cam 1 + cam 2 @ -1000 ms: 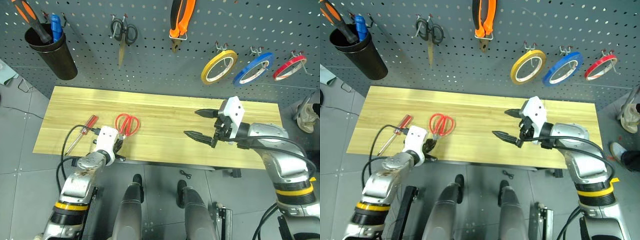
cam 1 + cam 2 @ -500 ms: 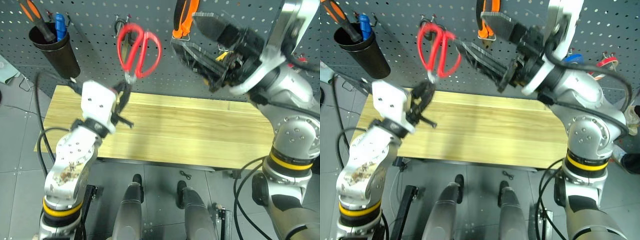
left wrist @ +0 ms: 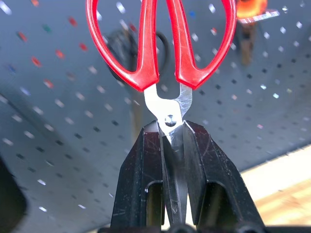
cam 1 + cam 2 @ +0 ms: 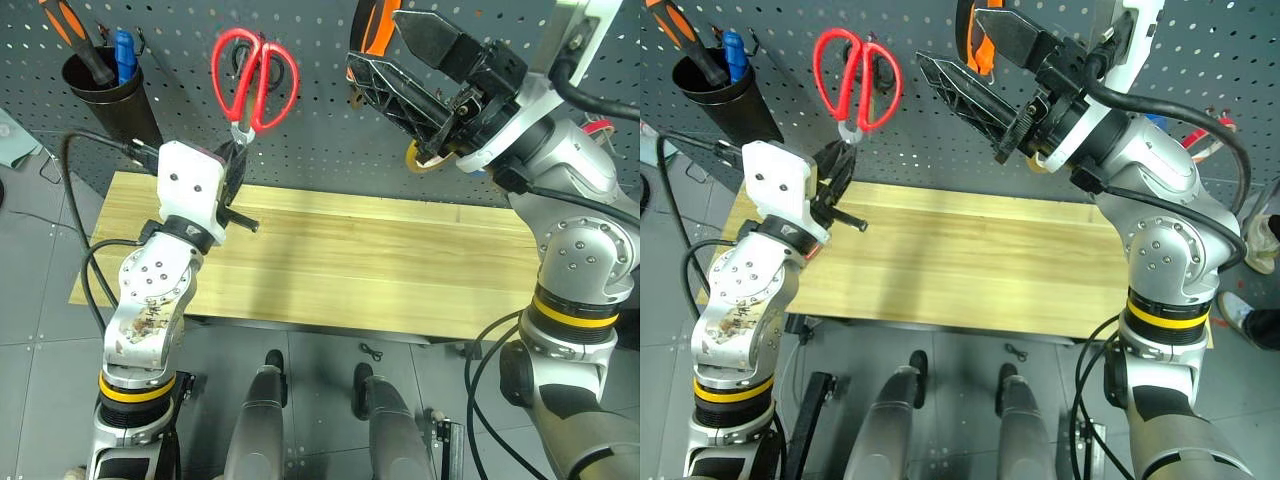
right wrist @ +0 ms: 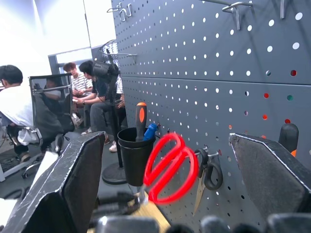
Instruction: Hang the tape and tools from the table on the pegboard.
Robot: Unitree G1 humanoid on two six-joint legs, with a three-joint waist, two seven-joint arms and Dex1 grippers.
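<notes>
Red-handled scissors [image 4: 254, 80], no legible markings

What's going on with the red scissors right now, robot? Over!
Left end effector shut on red scissors by the blades, handles up at the pegboard. Right end effector open, empty, raised beside. Small black scissors hang just behind.

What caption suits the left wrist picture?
Left gripper shut on the blades of red scissors, handles up, before the pegboard.

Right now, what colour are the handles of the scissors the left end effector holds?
Bright red handles above steel blades, clearest in the left wrist view.
</notes>
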